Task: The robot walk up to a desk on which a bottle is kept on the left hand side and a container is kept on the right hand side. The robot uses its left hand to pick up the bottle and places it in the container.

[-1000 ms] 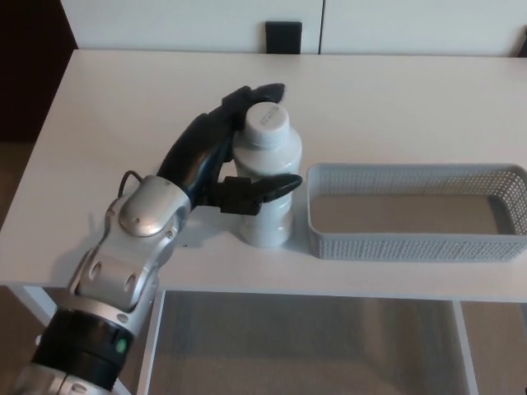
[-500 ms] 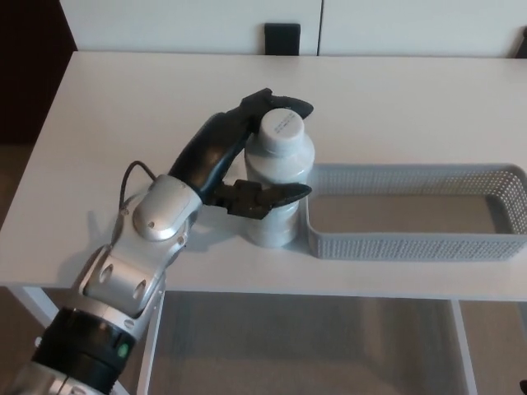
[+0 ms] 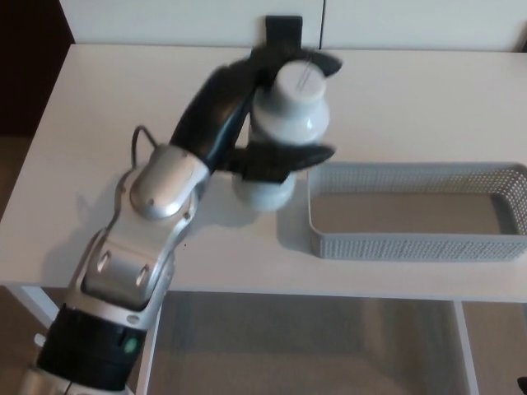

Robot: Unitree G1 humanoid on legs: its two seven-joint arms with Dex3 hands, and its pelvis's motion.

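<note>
Simply a white, round-capped bottle (image 3: 288,123)

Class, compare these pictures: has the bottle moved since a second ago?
Yes. The bottle, held in the left hand, has come up off the desk and now hangs tilted beside the left end of the basket, which has stayed put.

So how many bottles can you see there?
1. The white bottle is held in the left hand, lifted above the desk, just left of the empty basket.
</note>
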